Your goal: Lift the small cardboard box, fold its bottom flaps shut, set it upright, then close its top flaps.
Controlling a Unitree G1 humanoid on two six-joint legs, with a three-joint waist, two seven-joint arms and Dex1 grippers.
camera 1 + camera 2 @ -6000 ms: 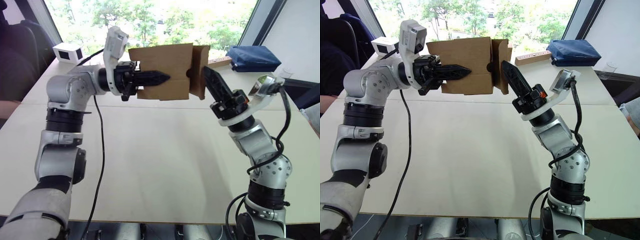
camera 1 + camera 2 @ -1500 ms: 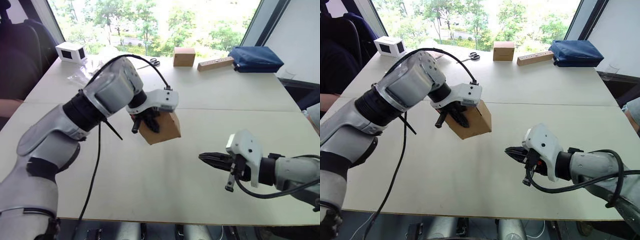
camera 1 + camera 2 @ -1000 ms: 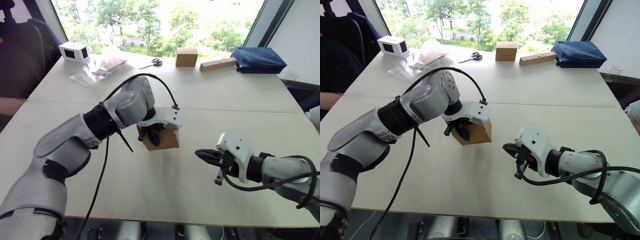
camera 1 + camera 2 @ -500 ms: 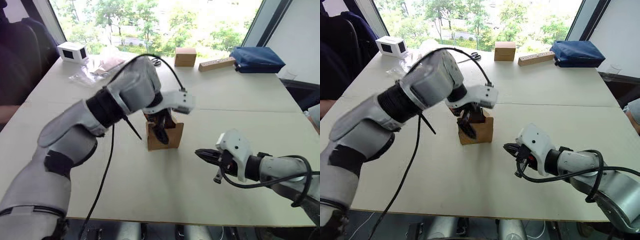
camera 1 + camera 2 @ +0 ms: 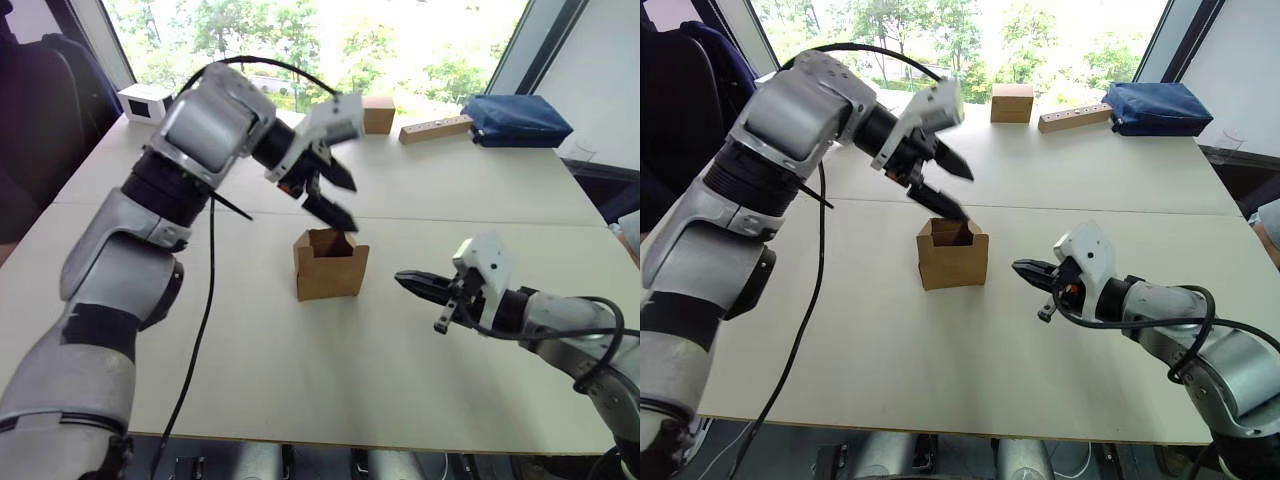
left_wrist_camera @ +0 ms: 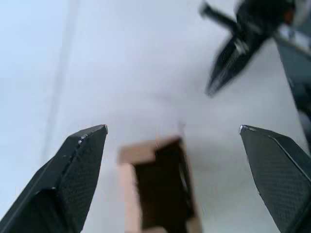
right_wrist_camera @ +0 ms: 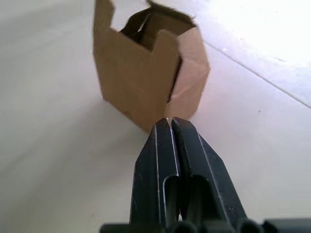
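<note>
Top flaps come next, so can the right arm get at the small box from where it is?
Probably yes. The right end effector, fingers shut, points at the small cardboard box across bare table. The left end effector hangs open above the box, possibly crowding its top.

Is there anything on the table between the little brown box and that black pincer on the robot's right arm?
No. In the eye views, only bare table separates the small cardboard box from the right tool.

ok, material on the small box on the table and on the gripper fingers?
Small cardboard box: brown corrugated-looking cardboard, matte, with creased fold lines and raw cut flap edges.
Left gripper fingers: black, likely moulded plastic or composite, with a fine cross-hatched texture.
Right gripper fingers: black, smooth, slight sheen, probably plastic.
</note>
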